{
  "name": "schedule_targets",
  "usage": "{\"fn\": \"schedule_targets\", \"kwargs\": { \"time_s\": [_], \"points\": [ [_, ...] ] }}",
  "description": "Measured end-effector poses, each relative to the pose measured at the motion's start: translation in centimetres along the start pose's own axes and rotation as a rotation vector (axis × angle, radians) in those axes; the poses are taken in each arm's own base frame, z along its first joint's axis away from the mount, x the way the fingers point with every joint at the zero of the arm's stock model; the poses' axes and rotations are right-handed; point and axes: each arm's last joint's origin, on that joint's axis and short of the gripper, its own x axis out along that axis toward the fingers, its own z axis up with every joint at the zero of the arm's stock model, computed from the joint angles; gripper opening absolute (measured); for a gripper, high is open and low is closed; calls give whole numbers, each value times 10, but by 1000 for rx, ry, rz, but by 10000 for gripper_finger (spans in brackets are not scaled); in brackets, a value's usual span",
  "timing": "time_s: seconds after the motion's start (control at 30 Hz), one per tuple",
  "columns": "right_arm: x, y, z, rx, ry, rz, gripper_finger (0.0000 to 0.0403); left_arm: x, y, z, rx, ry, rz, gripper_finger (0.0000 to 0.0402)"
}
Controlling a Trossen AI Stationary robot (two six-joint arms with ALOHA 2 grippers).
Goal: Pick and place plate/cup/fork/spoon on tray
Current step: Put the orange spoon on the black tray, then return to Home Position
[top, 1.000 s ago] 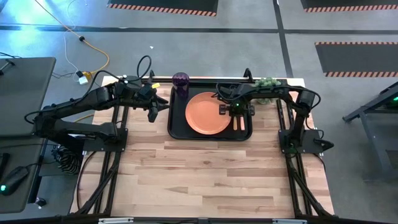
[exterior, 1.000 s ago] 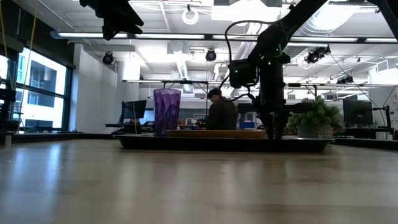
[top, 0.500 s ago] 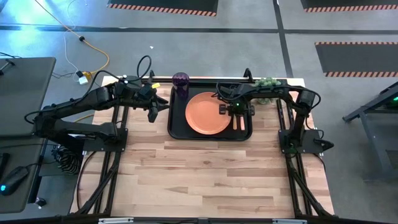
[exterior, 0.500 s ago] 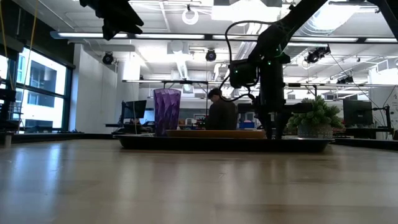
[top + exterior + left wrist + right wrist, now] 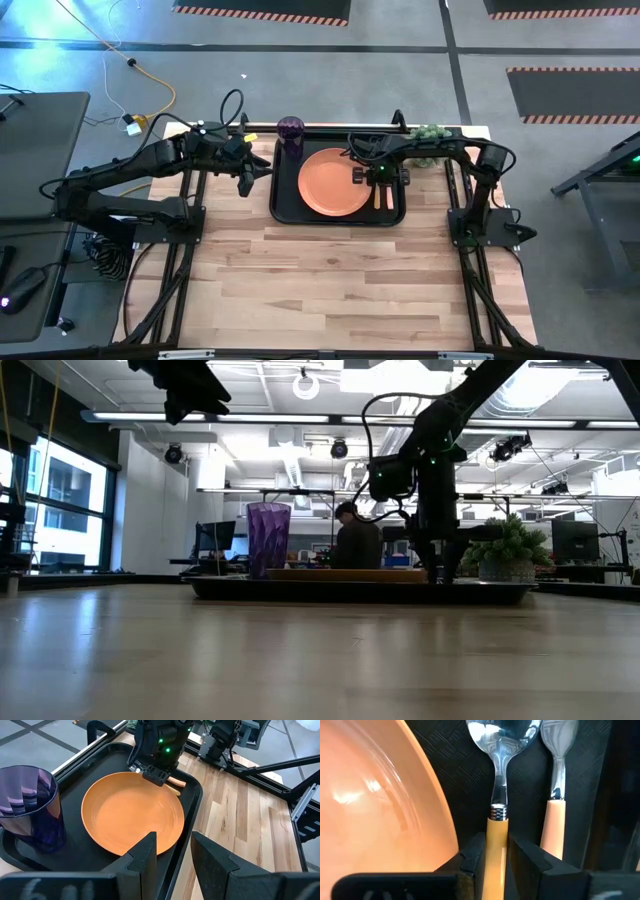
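The black tray holds the orange plate and the purple cup, which stands at its far left corner. The spoon and the fork lie flat side by side on the tray, to the right of the plate. My right gripper points down over the spoon. It is open, with one finger on each side of the orange handle. My left gripper hangs open above the table just left of the tray, with nothing between its fingers. My right gripper's fingers stand close on both sides of the spoon's handle, across it and from above. Whether they touch it, I cannot tell. The spoon lies flat on the tray floor.
A small green potted plant stands on the table beyond the tray's far right corner. Bare wooden table stretches from the tray to the near edge. In the low view a person sits in the room behind the table.
My right gripper has opened in place over the spoon's handle, and the spoon lies on the tray beside the fork.
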Motion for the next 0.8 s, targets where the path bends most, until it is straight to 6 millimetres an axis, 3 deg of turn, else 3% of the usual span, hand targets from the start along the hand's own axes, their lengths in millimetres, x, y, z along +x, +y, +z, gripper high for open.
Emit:
{"fn": "schedule_targets", "kwargs": {
  "time_s": [0.3, 0.8],
  "points": [
    [-1, -2, -1, 2, 20, -14, 76, 0, 0, 0, 0, 0, 0, 110],
    [-27, -7, -4, 4, -17, 49, 76, 0, 0, 0, 0, 0, -1, 110]
  ]
}}
